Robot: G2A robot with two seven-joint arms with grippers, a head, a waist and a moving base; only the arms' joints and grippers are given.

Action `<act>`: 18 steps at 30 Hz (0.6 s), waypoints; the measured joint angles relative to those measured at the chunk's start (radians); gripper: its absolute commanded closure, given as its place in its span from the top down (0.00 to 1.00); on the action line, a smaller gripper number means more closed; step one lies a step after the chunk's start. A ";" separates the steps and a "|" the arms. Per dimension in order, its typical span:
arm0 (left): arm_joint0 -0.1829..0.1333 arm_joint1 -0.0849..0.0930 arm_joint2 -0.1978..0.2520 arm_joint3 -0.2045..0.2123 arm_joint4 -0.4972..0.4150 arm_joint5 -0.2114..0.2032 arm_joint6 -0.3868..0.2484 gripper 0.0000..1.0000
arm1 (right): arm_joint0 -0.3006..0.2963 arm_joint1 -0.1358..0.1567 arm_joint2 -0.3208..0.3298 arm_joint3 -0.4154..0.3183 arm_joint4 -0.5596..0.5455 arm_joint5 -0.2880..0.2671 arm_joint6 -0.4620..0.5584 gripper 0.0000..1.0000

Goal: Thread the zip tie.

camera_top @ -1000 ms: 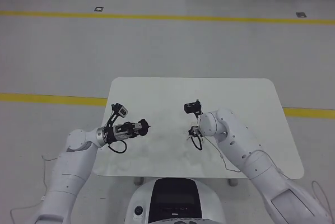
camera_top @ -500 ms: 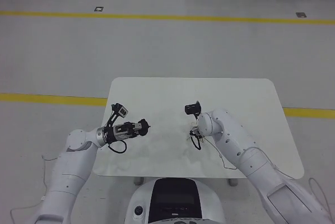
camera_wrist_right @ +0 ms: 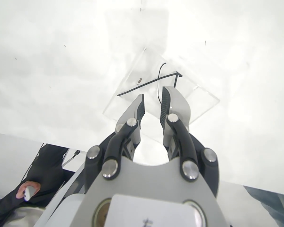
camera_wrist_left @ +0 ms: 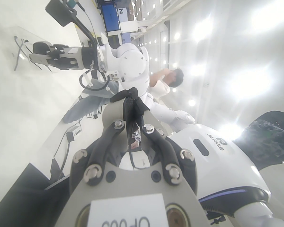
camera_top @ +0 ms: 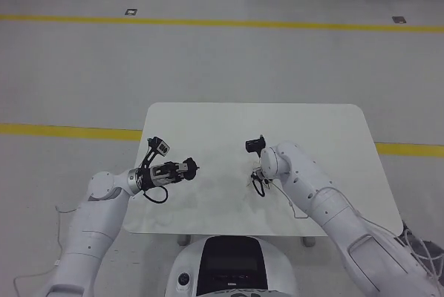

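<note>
1. Right forearm has shifted slightly; the left arm has not moved.
2. Right hand (camera_wrist_right: 152, 103) is slightly open and holds nothing, just above the black zip tie (camera_wrist_right: 146, 85).
3. The zip tie lies on a clear plate (camera_wrist_right: 198, 95) on the tabletop (camera_top: 318, 134).
4. Left hand (camera_wrist_left: 130, 100), well apart, is closed on a small black piece (camera_wrist_left: 117, 97) that I cannot identify.

Top view: bright, even overhead light. Table (camera_top: 311, 126) reads near-white, no glare.
Left wrist view: heavy glare from ceiling lamps (camera_wrist_left: 248, 79), approx. half the frame washed out.
Right wrist view: tabletop overexposed to white. Clear plate (camera_wrist_right: 201, 95) shows by faint edge reflections only. Zip tie (camera_wrist_right: 146, 83) dark, strong contrast.
Both wrist views: wide-angle bending twd. edges, straight lines curve.
</note>
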 measured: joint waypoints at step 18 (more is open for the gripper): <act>0.000 0.000 0.000 0.000 0.000 0.000 0.000 0.00 | 0.039 -0.033 -0.028 0.103 0.015 -0.005 -0.019 0.15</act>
